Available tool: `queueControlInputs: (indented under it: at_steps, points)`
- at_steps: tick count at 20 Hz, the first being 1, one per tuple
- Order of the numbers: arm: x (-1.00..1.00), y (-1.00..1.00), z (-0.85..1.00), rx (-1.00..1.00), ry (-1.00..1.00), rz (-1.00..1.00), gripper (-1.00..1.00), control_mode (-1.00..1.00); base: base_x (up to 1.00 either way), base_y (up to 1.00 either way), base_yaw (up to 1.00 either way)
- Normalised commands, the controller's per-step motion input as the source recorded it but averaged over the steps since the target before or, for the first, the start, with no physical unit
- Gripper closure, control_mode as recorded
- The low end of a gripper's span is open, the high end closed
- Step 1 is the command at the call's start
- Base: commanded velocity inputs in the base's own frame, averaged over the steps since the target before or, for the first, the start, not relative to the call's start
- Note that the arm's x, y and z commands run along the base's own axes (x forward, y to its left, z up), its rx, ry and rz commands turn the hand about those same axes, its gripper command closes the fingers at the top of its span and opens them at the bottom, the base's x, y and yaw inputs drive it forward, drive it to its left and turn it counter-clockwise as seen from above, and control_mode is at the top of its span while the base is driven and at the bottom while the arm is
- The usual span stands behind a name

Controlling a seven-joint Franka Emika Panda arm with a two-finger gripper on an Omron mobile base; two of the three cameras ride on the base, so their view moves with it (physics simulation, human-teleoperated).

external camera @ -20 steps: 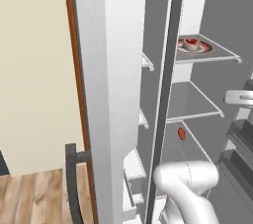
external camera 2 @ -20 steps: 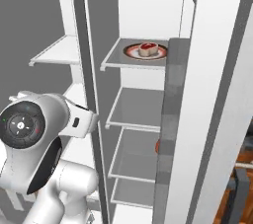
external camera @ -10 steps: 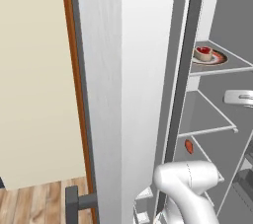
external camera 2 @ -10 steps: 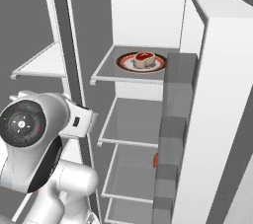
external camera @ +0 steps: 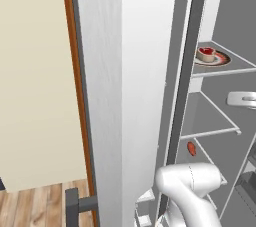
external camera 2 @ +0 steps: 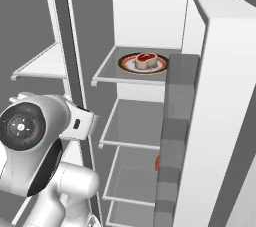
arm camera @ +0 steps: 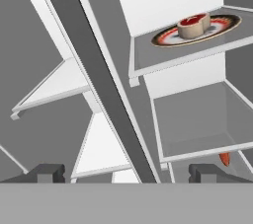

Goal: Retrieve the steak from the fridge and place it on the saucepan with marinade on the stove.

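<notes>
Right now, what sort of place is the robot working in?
Most likely a home kitchen, right at an open fridge: white shelves, a plated piece of food on the upper one, a small orange-red item lower down, and wood flooring beside it.

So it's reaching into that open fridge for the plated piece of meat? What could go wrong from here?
Two things, I would guess. The steak lies on a plate on the upper shelf, so the arm might bump the plate going in. And the small orange-red item lower down looks similar, so the open gripper might go for the wrong item.
</notes>
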Motion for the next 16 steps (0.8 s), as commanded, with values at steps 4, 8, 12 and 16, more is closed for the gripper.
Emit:
queueControlInputs:
  at_steps: [4, 8, 12, 16]
  points:
    - [0.00, 0.00, 0.00, 0.00, 0.00, 0.00, -1.00, 1.00, 0.14, 0.00, 0.00]
    - [0.00, 0.00, 0.00, 0.00, 0.00, 0.00, -1.00, 1.00, 0.05, 0.00, 0.00]
    - [0.02, 0.00, 0.00, 0.00, 0.04, 0.00, -1.00, -1.00, 0.00, 0.00, 0.00]
    - [0.00, 0.00, 0.07, 0.00, 0.09, -0.02, -1.00, -1.00, 0.00, 0.00, 0.00]
